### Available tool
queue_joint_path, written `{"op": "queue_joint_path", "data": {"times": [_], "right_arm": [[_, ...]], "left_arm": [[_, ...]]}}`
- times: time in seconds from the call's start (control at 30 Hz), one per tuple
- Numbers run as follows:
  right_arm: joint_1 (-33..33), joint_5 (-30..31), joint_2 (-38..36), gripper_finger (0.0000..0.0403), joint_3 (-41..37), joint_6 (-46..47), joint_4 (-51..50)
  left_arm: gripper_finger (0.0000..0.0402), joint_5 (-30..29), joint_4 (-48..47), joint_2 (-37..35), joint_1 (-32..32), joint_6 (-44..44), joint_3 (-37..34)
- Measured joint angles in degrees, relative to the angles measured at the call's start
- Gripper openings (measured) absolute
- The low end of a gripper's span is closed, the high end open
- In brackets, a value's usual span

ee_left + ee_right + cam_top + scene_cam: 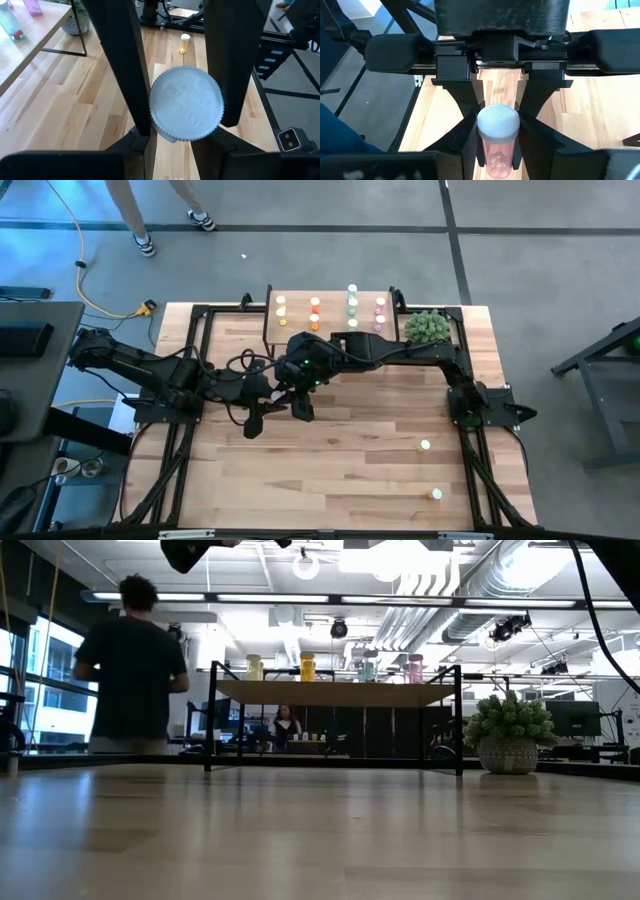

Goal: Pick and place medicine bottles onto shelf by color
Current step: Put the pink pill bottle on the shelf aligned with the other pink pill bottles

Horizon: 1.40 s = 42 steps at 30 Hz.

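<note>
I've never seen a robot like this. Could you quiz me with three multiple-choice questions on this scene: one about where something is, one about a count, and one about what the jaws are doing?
1. Where is the green plant ball relative to the shelf?
A. On top of it
B. On the table, beside one end of it
C. Underneath it

2. How many loose bottles stand on the tabletop, away from the shelf?
A. None
B. Two
C. Five

3. What are the jaws of the left gripper doing?
A. Standing wide open and empty
B. Shut on a pink bottle with a white cap
C. Shut on a leaf

Answers:
1 B: the high view shows it just off the shelf's end.
2 B: the high view shows one, with a second nearer the table's edge.
3 B: both wrist views show the capped bottle clamped between them.
</note>
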Motion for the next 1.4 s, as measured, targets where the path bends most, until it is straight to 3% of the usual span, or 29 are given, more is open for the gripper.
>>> {"op": "queue_joint_path", "data": {"times": [0.37,0.83,1.17,1.4], "right_arm": [[-0.16,-0.04,0.0,0.0113,0.07,0.4,-0.16],[-1.68,1.18,-1.41,0.0113,0.09,1.08,-4.05],[-4.79,7.16,-8.21,0.0113,0.15,-2.74,-7.04],[-8.68,10.87,-13.31,0.0113,0.17,-11.17,-7.63]], "left_arm": [[0.0122,-0.02,-0.02,0.0,0.0,-3.04,0.0],[0.022,-0.65,0.02,-0.8,0.0,-1.77,0.0],[0.0225,-4.1,-0.11,-3.99,2.16,-1.01,0.02],[0.0225,-6.69,-0.02,-5.64,6.19,1.6,0.02]]}}
